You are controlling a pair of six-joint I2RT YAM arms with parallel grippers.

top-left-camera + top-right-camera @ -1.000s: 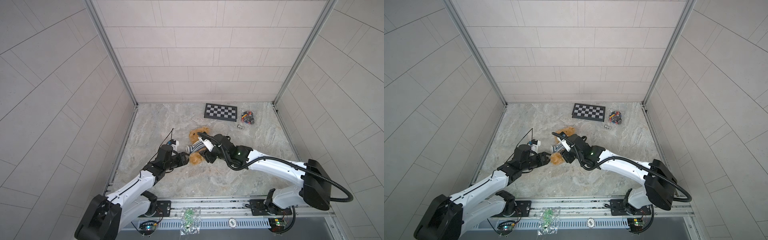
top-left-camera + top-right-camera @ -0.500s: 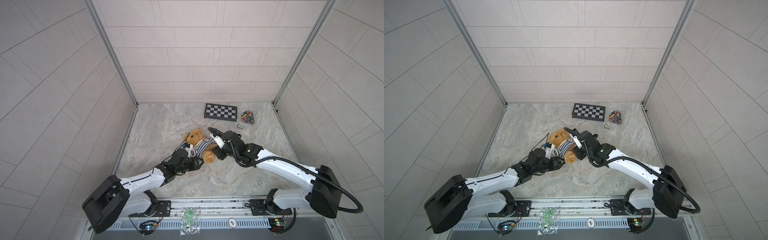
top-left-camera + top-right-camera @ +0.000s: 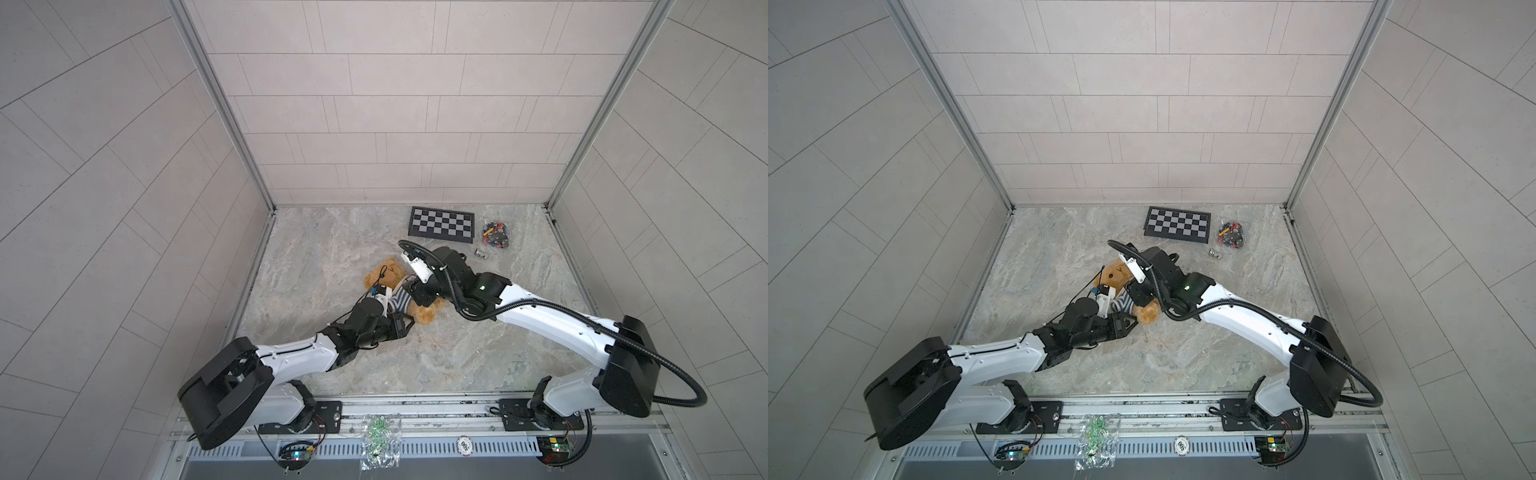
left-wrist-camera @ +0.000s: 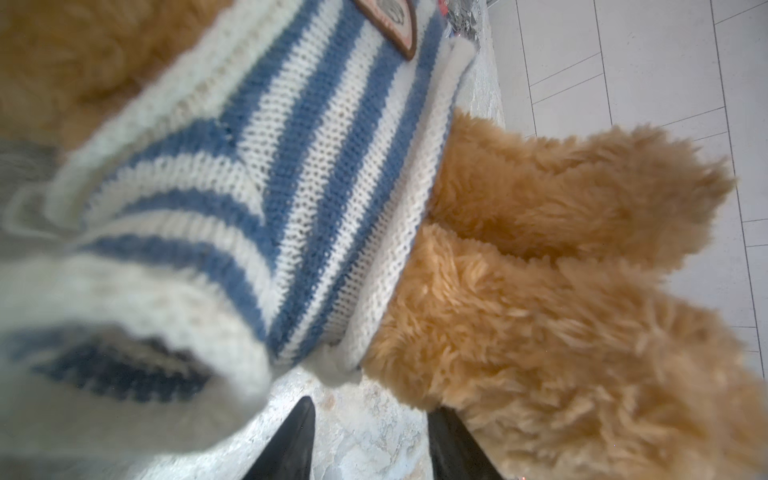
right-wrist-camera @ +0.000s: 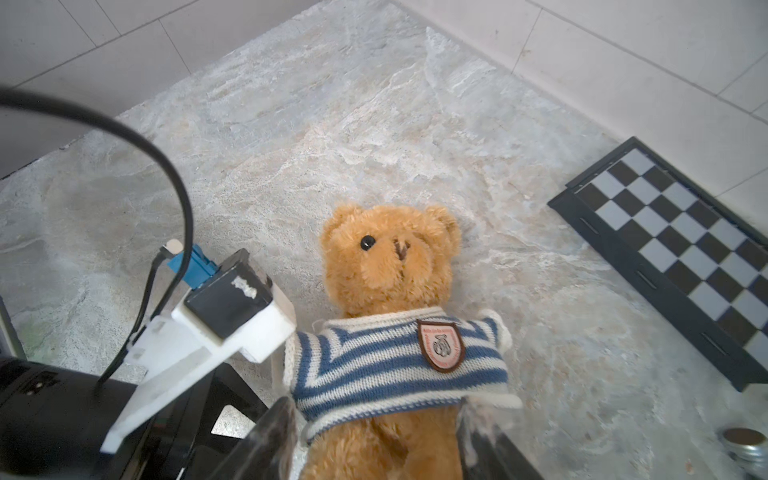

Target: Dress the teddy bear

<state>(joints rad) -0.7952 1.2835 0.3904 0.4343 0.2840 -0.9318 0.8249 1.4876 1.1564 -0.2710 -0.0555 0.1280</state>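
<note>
Left end effector (image 4: 370,446) hangs half-spread and empty beside the striped sweater (image 4: 291,166) hem, while right end effector (image 5: 374,440) straddles the supine teddy bear (image 5: 388,257) at its hips, grip impossible to tell; dressing looks nearly finished, so next comes tugging the hem straight.

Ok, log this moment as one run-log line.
stage: sweater on torso | teddy bear: on back | left gripper: open, beside legs | right gripper: straddling waist, grip unclear

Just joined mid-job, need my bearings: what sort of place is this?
Probably a robot test cell: tiled walls boxing in a stone-look table, two arms mounted on a front rail, a chessboard at the back.
</note>
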